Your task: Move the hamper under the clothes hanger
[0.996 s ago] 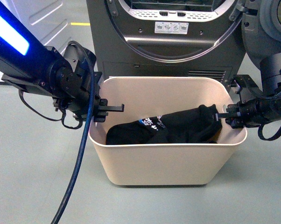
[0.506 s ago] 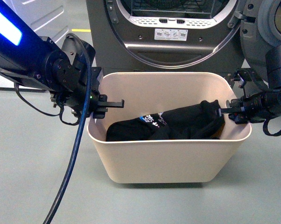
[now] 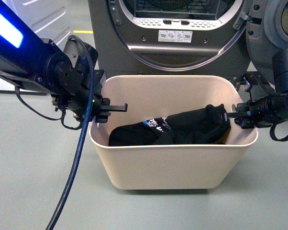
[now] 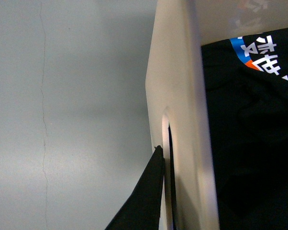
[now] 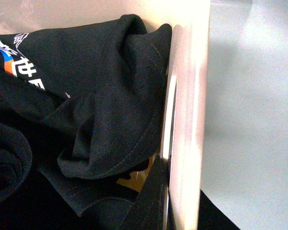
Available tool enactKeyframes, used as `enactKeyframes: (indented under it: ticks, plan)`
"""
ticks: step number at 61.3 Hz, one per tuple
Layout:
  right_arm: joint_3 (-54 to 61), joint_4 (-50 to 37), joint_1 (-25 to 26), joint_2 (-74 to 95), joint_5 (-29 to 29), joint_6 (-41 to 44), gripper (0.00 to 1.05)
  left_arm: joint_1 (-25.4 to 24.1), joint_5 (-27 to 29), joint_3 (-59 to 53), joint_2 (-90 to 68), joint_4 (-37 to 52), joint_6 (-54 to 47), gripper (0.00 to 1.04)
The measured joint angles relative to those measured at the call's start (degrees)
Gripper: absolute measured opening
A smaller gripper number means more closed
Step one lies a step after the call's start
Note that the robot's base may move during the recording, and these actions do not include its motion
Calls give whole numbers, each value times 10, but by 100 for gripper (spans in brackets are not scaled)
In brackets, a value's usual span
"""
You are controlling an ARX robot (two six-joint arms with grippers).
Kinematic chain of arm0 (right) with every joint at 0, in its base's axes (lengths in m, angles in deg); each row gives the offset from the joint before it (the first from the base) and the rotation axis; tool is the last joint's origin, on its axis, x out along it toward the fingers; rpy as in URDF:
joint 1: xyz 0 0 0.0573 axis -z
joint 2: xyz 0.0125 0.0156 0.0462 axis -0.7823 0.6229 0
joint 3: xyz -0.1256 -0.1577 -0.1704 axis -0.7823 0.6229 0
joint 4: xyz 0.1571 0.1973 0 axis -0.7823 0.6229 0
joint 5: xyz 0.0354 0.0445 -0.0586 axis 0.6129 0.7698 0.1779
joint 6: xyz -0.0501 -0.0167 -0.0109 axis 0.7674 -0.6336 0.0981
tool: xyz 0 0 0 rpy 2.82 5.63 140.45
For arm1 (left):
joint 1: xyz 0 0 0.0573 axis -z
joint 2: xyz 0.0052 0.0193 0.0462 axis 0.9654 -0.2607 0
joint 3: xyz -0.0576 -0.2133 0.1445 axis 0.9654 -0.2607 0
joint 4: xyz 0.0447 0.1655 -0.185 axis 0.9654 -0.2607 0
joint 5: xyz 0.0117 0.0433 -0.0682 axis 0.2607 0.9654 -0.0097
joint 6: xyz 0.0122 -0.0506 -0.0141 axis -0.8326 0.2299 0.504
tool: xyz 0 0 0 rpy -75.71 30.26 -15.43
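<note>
Clearly, the hamper (image 3: 172,167) holds a black garment (image 3: 192,129) with unreadable white lettering (image 3: 156,123).

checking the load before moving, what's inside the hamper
A black garment with a blue, white and orange print lies in the hamper. Anything beneath it is hidden.

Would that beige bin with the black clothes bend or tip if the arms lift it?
Probably stiff: the hamper shows straight walls where the left gripper and right gripper straddle its rim. Likely light, with only a black garment inside. Held at opposite ends it should not tip, though smooth plastic might slip.
</note>
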Motion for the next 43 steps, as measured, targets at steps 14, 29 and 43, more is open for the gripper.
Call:
enactKeyframes:
  ticks: [14,29,43]
  plan:
    - [0,0,0,0,0,0,3,0,0,0,0,0,0,7]
    - [0,0,0,0,0,0,3,0,0,0,0,0,0,7]
    - [0,-2,-17,0,7,0,3,-16,3,-3,0,-2,0,7]
